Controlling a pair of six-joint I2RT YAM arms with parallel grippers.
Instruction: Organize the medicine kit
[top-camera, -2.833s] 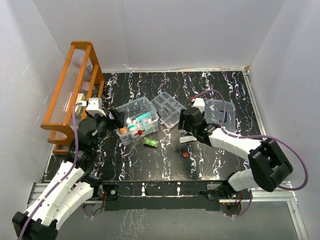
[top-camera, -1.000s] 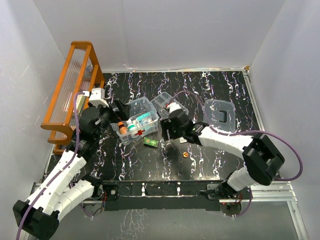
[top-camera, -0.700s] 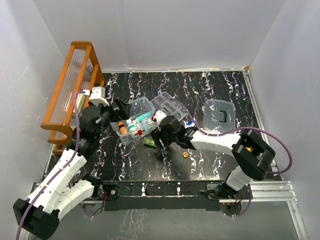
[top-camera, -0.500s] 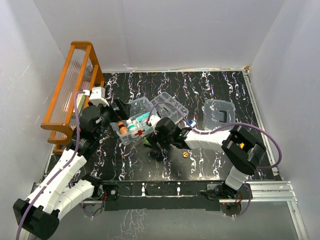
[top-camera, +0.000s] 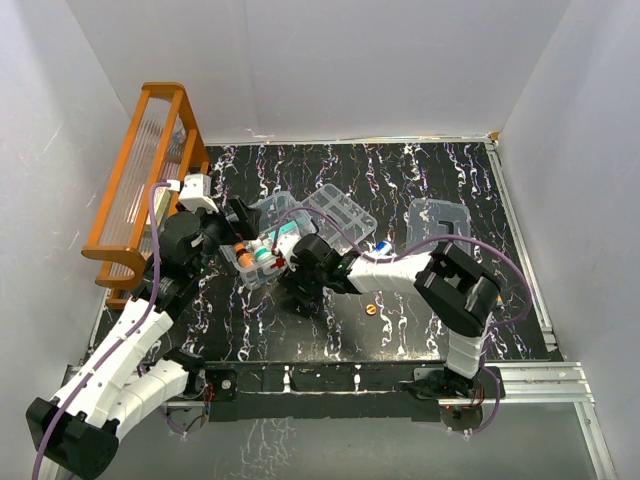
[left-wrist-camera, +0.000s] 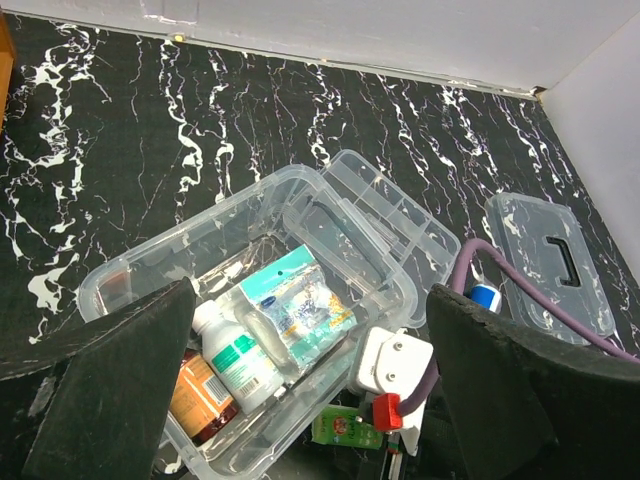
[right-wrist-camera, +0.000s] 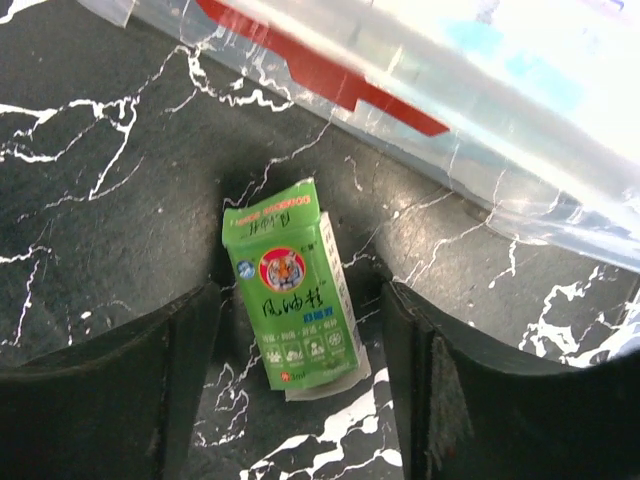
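The medicine kit's clear box (left-wrist-camera: 200, 235) with its red cross (right-wrist-camera: 320, 75) holds a white bottle (left-wrist-camera: 235, 355), a brown bottle (left-wrist-camera: 195, 395) and a teal sachet (left-wrist-camera: 300, 305). A small green box (right-wrist-camera: 295, 295) lies flat on the table just in front of it. My right gripper (right-wrist-camera: 300, 385) is open, a finger on each side of the green box with gaps showing. My left gripper (left-wrist-camera: 310, 400) hangs wide open above the kit box (top-camera: 283, 212), holding nothing. The divided tray (top-camera: 342, 212) leans at the box's far right. The lid (top-camera: 440, 225) lies further right.
An orange slatted rack (top-camera: 140, 180) stands along the left wall. A blue-capped item (top-camera: 381, 246) lies beside the right arm, and a small copper-coloured piece (top-camera: 372, 309) sits nearer the front edge. White walls close the table on three sides.
My right arm has swung left from beside the divided tray and come down over the green box in front of the kit. The left arm has stayed put.
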